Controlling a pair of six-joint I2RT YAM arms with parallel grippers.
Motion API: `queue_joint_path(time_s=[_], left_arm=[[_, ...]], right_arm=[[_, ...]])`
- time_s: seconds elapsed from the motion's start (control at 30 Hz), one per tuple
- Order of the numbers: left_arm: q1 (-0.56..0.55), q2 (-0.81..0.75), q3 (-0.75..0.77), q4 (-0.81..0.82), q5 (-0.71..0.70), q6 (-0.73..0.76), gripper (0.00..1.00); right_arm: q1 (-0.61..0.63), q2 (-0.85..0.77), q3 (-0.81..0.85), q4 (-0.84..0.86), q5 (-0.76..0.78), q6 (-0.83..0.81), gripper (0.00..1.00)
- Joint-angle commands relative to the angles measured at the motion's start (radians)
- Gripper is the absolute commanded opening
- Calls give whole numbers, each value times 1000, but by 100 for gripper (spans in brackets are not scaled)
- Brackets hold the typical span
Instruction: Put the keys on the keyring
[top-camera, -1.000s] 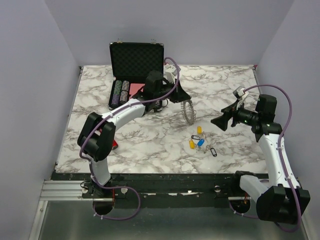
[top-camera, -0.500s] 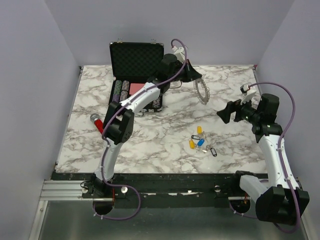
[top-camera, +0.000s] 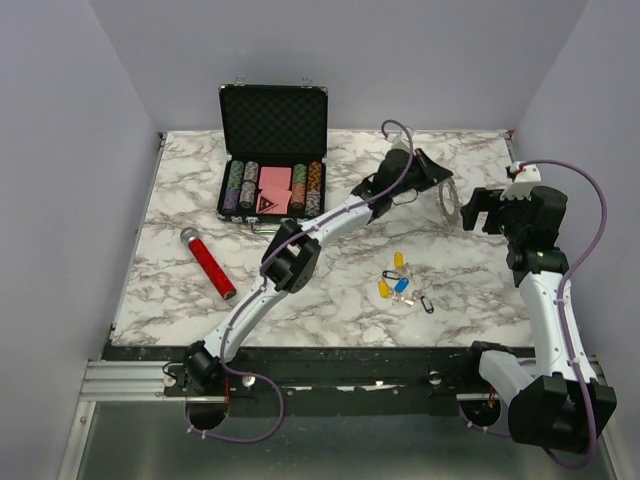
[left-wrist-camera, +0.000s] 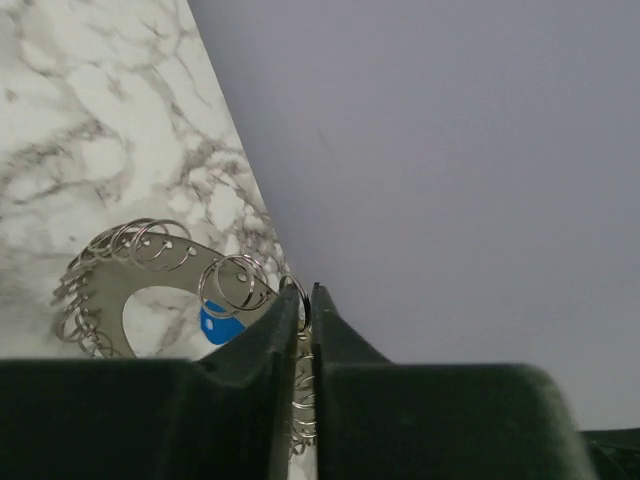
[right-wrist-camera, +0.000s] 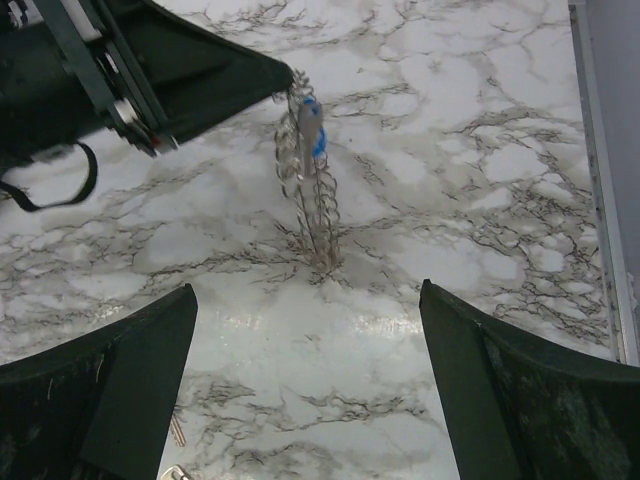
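Nearest, the keys (top-camera: 399, 281) lie loose in a small cluster on the surface (top-camera: 330, 290), in front of the keyring (top-camera: 447, 200) and well apart from it. The keyring stands on edge, its low rim at or just over the surface. The left tool (top-camera: 441, 187) is clamped tight on its top rim. A blue tag (right-wrist-camera: 315, 128) shows at the ring; I cannot tell whether it is threaded on. Just right of the keyring, the right tool (top-camera: 478, 208) faces it with its fingers wide apart and nothing between them.

The step in hand looks like presenting the ring. Next, the left tool probably must let go of the ring, leaving it flat on the surface at the right, and move away.
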Motion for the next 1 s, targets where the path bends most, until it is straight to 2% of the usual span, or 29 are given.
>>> queue_joint_path(time_s=[0.0,0.1,0.2,0.27,0.4,0.53,0.63,0.77,0.8,0.83,0.97], left_arm=[[-55,8,55,6,-87,-76,26],[-55,3,32,-9,-55,-86,30],[-49,-37,0,-32,-14,-30,45],[-35,-67,-9,-48,9,18,51],[5,-150,-49,-68,45,105,56],[33,-299,-161,-55,86,255,59],[43,-434,-295,-54,114,425,63],[43,-682,-541,-35,114,640,74],[45,-743,-625,-20,109,688,81],[46,-818,-715,-2,108,723,99],[75,-1084,-1021,18,138,825,99]], right_arm=[[-5,-20,-7,25,42,16,100],[-4,-25,-12,25,33,17,100],[-5,-29,-15,25,23,16,100],[-5,-31,-16,24,9,14,100],[-7,-34,-21,21,-13,8,100],[-13,-31,-24,13,-63,-4,100],[-13,-26,-25,-4,-144,-26,100],[-13,-23,-21,-42,-287,-76,100],[-14,-20,-18,-53,-322,-93,100],[-16,-20,-13,-63,-358,-109,100],[-17,0,30,-120,-489,-135,100]])
